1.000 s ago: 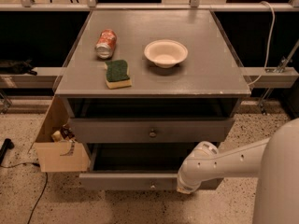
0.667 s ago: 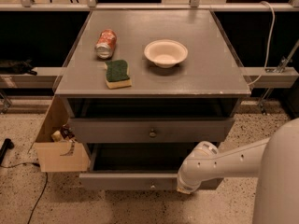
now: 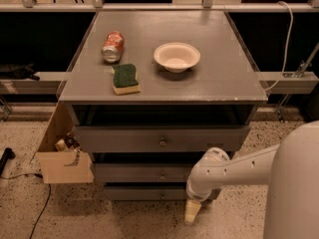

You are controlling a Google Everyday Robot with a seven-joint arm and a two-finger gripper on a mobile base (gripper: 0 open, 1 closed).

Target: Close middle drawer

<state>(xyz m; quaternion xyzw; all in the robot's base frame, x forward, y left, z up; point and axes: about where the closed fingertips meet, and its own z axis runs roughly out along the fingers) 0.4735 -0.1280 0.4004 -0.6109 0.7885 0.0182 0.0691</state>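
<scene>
We count three wide grey drawers in one grey wooden cabinet (image 3: 229,78), each with one small round dark knob at its centre. The top drawer (image 3: 124,139) stands pulled out toward us, and its dark inside shows under the cabinet top. The wide grey flat-fronted middle drawer (image 3: 129,173) sits just below it, its front panel set back under the top drawer's front. We cannot tell whether it is fully home. The bottom drawer (image 3: 134,192) lies beneath that, low by the floor.

One white robot arm (image 3: 234,168) reaches in from the right, its rounded joint in front of the right part of the middle drawer. One pale cream gripper (image 3: 192,212) hangs down from that joint, near the floor, in front of the bottom drawer and right of its knob. We cannot tell whether the claw is released or clenched.

Three things rest on the cabinet top:
- One crushed red metal soda can (image 3: 112,46) lies on its side at the far left.
- One green rectangular sponge (image 3: 125,77) with a yellow underside lies just nearer than the can.
- One round white bowl (image 3: 177,57) stands upright to the right, apart from both.

Left of the cabinet, one open brown cardboard box (image 3: 62,166) sits on the floor just beside it, with small items inside that we cannot make out. The floor (image 3: 124,218) is pale speckled stone, and one black cable (image 3: 42,203) trails across it at the near left. Behind the cabinet the room is dark under a pale rail, and one white cord (image 3: 287,34) hangs at the far right.
</scene>
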